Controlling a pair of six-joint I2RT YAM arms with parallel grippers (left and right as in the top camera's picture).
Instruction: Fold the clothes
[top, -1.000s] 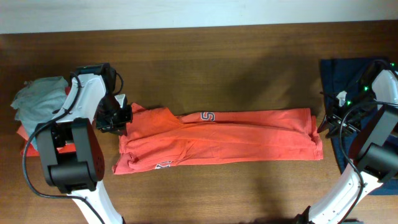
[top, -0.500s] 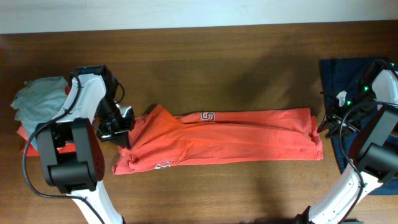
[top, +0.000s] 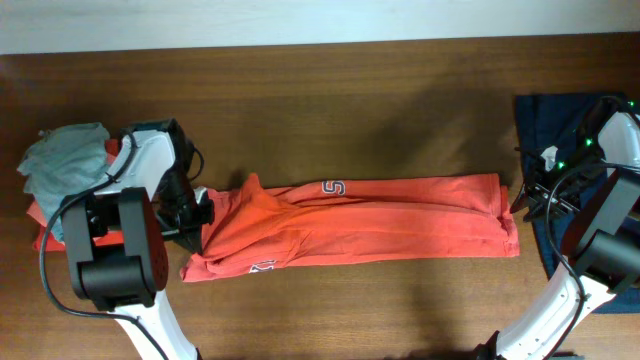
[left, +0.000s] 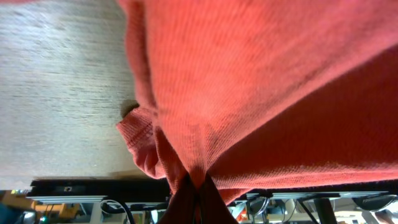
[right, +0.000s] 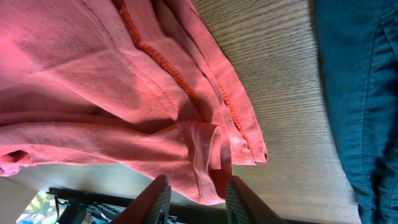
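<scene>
Overhead, your shirt (top: 380, 215) is lying in a long band across the table (top: 350, 100) — left gripper (top: 197, 212) at its left end, right gripper (top: 520, 200) at its right end. In the left wrist view, the fingers (left: 183, 205) are pinching together on a bunched tuck of shirt. In the right wrist view, the fingers (right: 155, 198) are standing apart — the shirt's corner is lying between them.

T-shirt (top: 380, 215) orange-red w/ grey-white lettering (top: 333, 187); grey garment (top: 60, 160) left, navy garment (top: 540, 120) right; table (top: 350, 100) brown wood-grain.
</scene>
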